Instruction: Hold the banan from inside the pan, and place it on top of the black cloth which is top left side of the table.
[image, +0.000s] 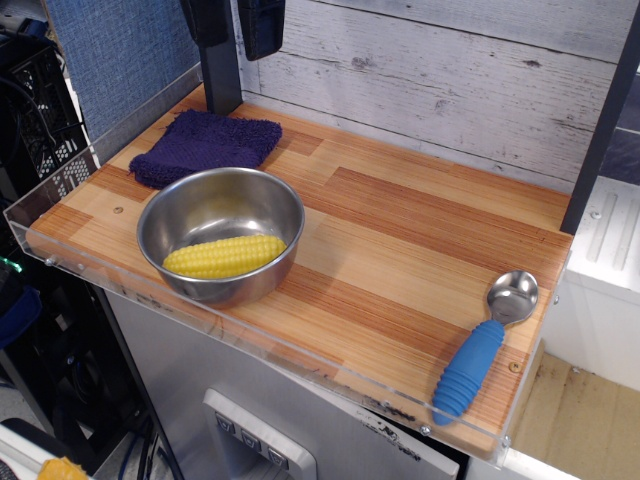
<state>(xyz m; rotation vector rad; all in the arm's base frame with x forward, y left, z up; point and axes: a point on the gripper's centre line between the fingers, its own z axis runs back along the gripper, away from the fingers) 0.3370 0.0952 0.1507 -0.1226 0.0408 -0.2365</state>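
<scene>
The banan is a yellow toy corn cob (224, 256) lying on its side inside the pan, a round shiny steel bowl (220, 205) at the front left of the striped wooden table (400, 230). The black cloth (205, 145), a dark purple knitted square, lies flat just behind the bowl at the table's back left. My gripper (232, 22) hangs at the top edge of the view, above and behind the cloth. Only its two dark fingertips show, standing apart with nothing between them.
A spoon with a ribbed blue handle (478, 360) lies at the front right corner. A black upright post (222, 70) stands behind the cloth and another post (600, 130) at the right. A whitewashed plank wall (430, 90) backs the table, and a clear acrylic rim (60, 190) edges it.
</scene>
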